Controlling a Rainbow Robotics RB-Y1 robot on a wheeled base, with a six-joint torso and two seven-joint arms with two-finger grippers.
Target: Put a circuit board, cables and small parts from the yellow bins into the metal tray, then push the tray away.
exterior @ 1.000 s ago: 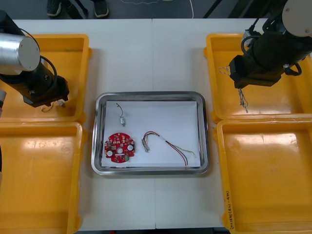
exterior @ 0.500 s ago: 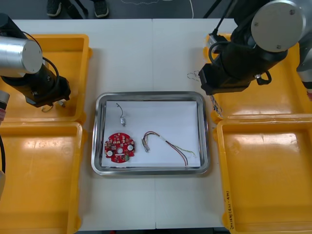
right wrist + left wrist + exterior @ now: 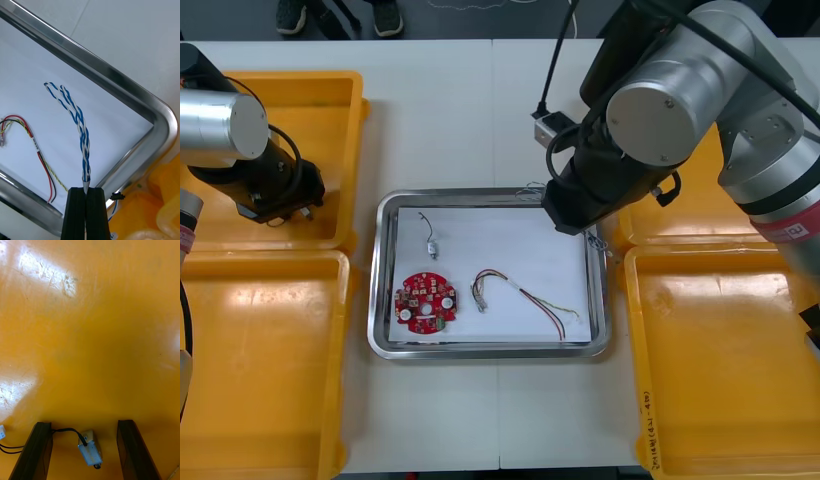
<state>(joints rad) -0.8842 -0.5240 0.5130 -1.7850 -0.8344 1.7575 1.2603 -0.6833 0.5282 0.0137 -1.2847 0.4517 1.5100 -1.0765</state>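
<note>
1. Here, the right gripper (image 3: 86, 189) pinches a twisted blue and white cable (image 3: 80, 123) over the metal tray (image 3: 112, 75), at its far right corner.
2. The left gripper (image 3: 84, 425), fingers spread, straddles a small metal part (image 3: 90, 452) in the far left yellow bin (image 3: 93, 333).

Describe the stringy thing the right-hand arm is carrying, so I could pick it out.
Find the metal tray in the middle of the table; the right claw hangs over its far right corner. Pinched in it is the twisted blue and white cable, its loose ends splayed. The red and yellow cable nearby lies flat in the tray.
</note>
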